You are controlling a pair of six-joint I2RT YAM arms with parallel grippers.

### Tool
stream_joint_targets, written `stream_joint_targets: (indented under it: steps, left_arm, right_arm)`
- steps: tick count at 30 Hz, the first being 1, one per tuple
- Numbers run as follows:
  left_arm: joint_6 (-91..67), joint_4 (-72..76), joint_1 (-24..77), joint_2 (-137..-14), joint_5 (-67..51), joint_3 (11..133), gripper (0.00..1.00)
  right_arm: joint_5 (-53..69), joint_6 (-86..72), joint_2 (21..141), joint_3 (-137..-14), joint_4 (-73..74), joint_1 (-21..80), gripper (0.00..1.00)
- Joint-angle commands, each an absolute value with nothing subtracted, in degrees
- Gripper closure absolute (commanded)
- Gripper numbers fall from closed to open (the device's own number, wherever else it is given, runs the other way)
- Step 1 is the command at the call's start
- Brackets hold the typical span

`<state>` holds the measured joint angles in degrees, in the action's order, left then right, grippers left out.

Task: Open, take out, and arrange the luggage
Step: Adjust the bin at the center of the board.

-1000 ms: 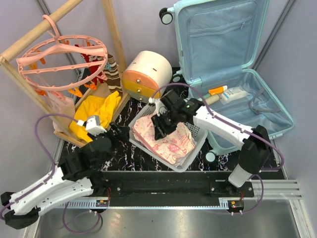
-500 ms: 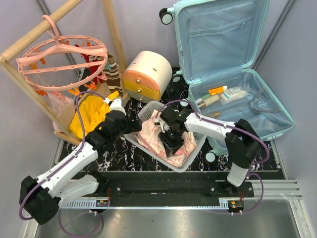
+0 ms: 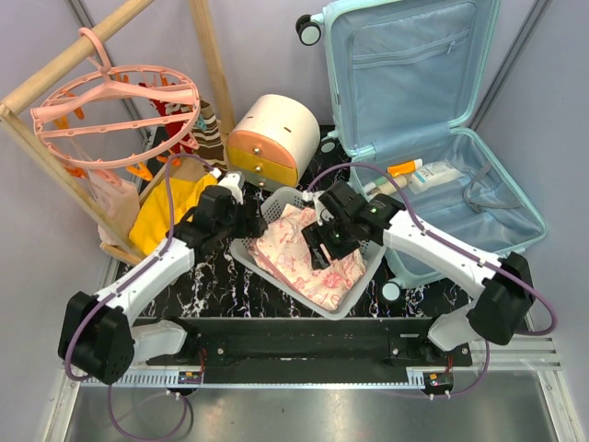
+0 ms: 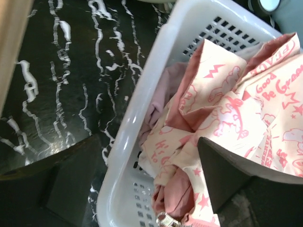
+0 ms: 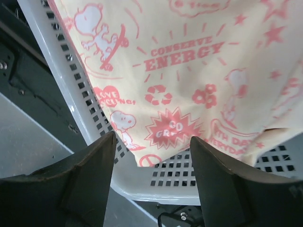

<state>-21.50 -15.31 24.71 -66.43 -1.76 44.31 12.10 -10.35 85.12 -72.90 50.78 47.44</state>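
The luggage (image 3: 465, 207) lies open at the back right, its lid (image 3: 405, 64) standing upright. Small toiletry tubes (image 3: 414, 175) rest in its base. In front of it, a white basket (image 3: 368, 262) holds a cream cloth with pink print (image 3: 304, 267). My left gripper (image 3: 247, 221) is open at the basket's left end. In the left wrist view its fingers (image 4: 236, 175) straddle the basket's wall (image 4: 123, 156) and the cloth's edge (image 4: 189, 142). My right gripper (image 3: 322, 241) hangs open just above the cloth (image 5: 189, 71), holding nothing.
A cream-and-orange drawer box (image 3: 271, 138) stands behind the basket. At the left are a wooden rack (image 3: 55, 166), a pink round clip hanger (image 3: 115, 101) and a crate with yellow cloth (image 3: 166, 207). The luggage's wheel (image 3: 391, 291) sits by the basket's right corner.
My right gripper has opened, let go of the printed cloth and shifted right. My left gripper has swung down and right to the basket's left end.
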Motion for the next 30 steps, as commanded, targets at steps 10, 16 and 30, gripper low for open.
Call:
stream_joint_targets:
  steps: [10,16,30]
  left_arm:
    - [-18.2,-10.2,24.5,-78.7,-4.3,52.7,0.72]
    - [-17.5,-10.9,24.4,-71.6,-0.8,46.2,0.89]
    - [-27.2,-24.0,24.5,-46.1,6.8,32.1,0.95]
  right_arm:
    - [-6.9,-13.0,76.7,-75.2,43.2,41.1,0.26]
    - [-12.7,-8.6,76.7,-75.9,39.9,39.5,0.26]
    - [-8.2,-6.1,85.5,-80.9,33.4,36.8,0.26]
